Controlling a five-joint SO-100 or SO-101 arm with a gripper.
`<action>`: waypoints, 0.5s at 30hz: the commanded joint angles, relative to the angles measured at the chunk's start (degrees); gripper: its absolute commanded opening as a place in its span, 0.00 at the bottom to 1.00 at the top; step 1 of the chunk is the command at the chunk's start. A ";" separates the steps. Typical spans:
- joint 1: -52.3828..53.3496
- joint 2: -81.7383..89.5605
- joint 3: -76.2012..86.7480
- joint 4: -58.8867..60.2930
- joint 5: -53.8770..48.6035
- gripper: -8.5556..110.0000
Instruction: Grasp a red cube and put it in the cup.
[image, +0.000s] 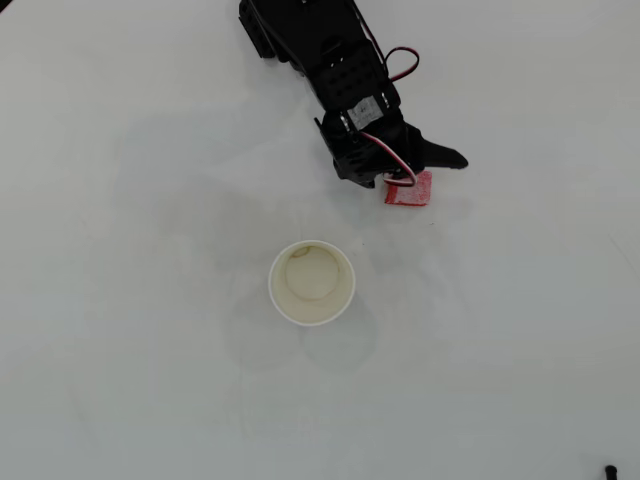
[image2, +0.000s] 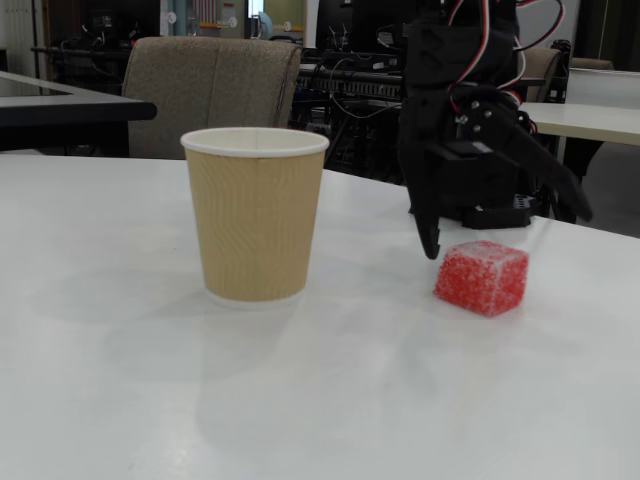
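Observation:
The red cube (image: 411, 191) (image2: 481, 277) lies on the white table, to the upper right of the cup (image: 312, 283) in the overhead view and to the right of it in the fixed view. From the side the cup (image2: 256, 215) is tan with a white rim, upright and empty. My black gripper (image: 417, 171) (image2: 500, 226) is open just behind and over the cube. One fingertip (image2: 430, 246) hangs close to the cube's left side and the other fingertip (image2: 577, 206) points out to the right. Nothing is held.
The arm's black body (image: 320, 50) reaches in from the top edge of the overhead view. Behind the table in the fixed view stand a padded chair (image2: 210, 95) and other desks. White tabletop (image: 150, 380) surrounds the cup.

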 joint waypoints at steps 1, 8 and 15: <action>0.18 0.26 -2.46 -5.19 10.02 0.50; 0.44 0.44 -1.58 -8.35 22.24 0.50; -0.26 1.23 -0.88 -5.98 18.46 0.50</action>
